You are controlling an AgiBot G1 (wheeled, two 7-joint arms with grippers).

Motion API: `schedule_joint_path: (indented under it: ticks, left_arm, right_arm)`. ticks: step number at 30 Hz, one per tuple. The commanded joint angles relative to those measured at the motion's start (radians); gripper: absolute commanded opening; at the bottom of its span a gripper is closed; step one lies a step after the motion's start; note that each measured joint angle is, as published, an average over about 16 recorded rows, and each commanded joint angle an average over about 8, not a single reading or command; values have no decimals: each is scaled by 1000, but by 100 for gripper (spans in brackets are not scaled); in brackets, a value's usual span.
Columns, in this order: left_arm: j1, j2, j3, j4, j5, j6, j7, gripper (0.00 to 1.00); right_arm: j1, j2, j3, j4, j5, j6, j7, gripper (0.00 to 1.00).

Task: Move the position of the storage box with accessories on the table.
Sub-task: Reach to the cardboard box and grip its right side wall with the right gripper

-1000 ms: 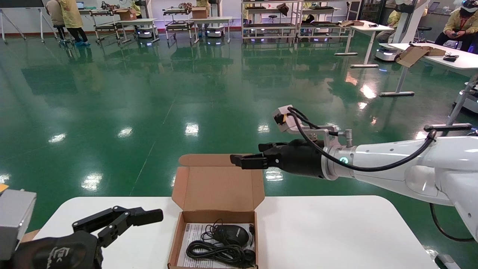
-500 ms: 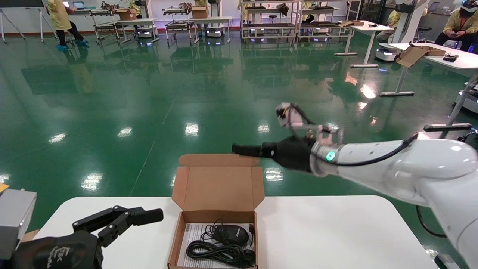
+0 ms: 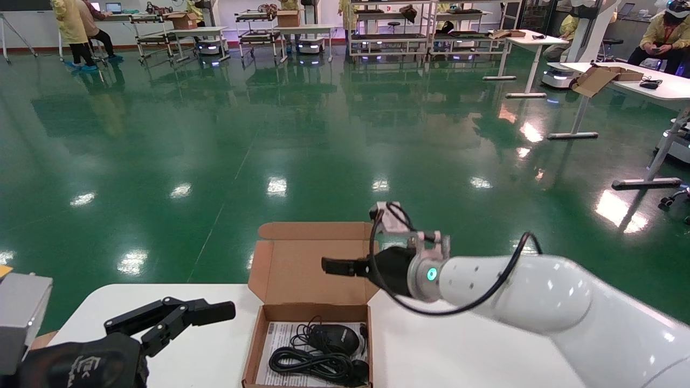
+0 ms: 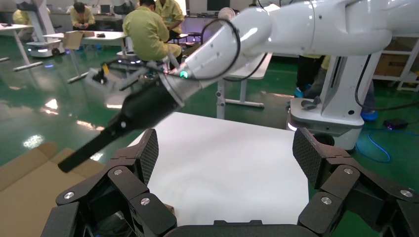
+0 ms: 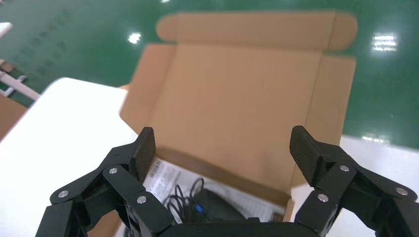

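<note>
Shallow brown corrugated cardboard storage box (image 3: 310, 328) sits at near edge of white smooth-topped table (image 3: 474, 345), lid upright. Inside: black wired mouse (image 3: 333, 338), coiled black cable (image 3: 312, 364), white printed paper sheet (image 3: 277, 345). Right gripper (image 3: 337, 266) hovers before lid, fingers spread wide, empty. Left gripper (image 3: 178, 315) parked high beside box, also wide open, empty.

**Three cameras, one box**

The head camera sits high and looks forward and down at the white smooth table (image 3: 463, 318), with the open brown cardboard box (image 3: 312, 302) at 6 o'clock. The left wrist camera rides close behind the black left gripper (image 4: 225, 155) and faces across the table. The right wrist camera looks down past the black right gripper (image 5: 222, 148) into the box. All three see the box.
</note>
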State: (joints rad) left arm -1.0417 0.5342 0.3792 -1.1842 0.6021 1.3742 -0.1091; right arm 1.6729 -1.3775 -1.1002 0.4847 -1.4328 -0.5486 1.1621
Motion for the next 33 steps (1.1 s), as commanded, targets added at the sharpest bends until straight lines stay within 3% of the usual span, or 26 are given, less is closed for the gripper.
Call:
schedule_joint_path:
  ticks: [1, 7, 14, 26, 27, 29, 33]
  left_arm:
    - [0, 0, 0, 0, 0, 0, 0, 100]
    - [0, 0, 0, 0, 0, 0, 0, 100]
    - [0, 0, 0, 0, 0, 0, 0, 100]
    - [0, 0, 0, 0, 0, 0, 0, 100]
    - [0, 0, 0, 0, 0, 0, 0, 100]
    - [0, 0, 0, 0, 0, 0, 0, 100]
    - [0, 0, 0, 0, 0, 0, 0, 100]
  right_arm:
    - [-18, 0, -48, 28, -3, 41, 53, 100]
    - [-46, 0, -170, 55, -25, 116, 197, 100]
    - [-60, 2, -284, 78, -56, 137, 337, 100]
    - [-83, 8, -386, 69, -101, 172, 525, 99]
    - [-84, 8, -391, 69, -104, 175, 538, 96]
    - [-85, 9, -399, 69, -110, 180, 562, 81]
    - [-85, 11, -414, 73, -121, 185, 606, 31]
